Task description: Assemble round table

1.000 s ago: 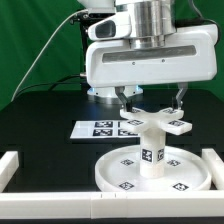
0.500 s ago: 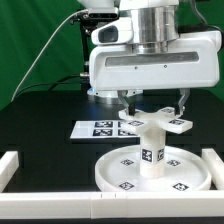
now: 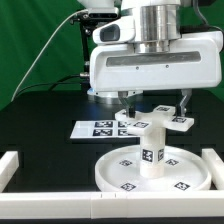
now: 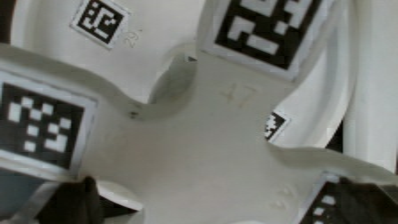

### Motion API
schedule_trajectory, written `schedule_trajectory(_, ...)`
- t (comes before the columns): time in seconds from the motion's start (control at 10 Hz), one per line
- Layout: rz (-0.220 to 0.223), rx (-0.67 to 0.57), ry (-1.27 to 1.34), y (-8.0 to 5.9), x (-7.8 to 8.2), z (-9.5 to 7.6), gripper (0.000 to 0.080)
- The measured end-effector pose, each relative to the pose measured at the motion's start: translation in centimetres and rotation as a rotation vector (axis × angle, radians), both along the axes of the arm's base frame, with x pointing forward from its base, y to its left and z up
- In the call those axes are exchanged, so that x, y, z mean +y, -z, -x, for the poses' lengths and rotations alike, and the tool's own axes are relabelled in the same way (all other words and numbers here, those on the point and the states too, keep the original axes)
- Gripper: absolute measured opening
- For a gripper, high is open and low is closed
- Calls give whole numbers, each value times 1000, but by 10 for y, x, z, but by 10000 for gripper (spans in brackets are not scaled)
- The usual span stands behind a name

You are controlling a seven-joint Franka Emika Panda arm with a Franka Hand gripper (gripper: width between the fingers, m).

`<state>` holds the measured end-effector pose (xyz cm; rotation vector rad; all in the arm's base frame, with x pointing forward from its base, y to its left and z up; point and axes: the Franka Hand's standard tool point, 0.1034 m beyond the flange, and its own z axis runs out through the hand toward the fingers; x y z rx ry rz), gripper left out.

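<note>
Base (image 3: 153, 123) sits on top of the leg (image 3: 151, 150), which stands on the disc (image 3: 150, 170), right under the hand (image 3: 152, 103). Hand has crept downward over the last second, fingers (image 3: 186, 103) spread apart, gripping nothing, so looks like the base is on and released.

The open gripper (image 3: 153, 103) straddles the cross-shaped base (image 3: 152, 123) atop the leg (image 3: 152, 151); black table (image 3: 40, 125) around the disc (image 3: 115, 176) lies free
</note>
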<state>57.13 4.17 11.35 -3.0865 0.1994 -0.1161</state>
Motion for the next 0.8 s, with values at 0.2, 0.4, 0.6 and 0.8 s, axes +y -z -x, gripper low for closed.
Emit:
schedule_trajectory(0.2,15,28,-144,-5,2,1,649)
schedule_trajectory(0.4,26,39,-182,-5,2,-1,649)
schedule_trajectory(0.6,26,40,-181,-5,2,-1,649)
schedule_trajectory(0.8,48,44,-275,-2,0,1,649)
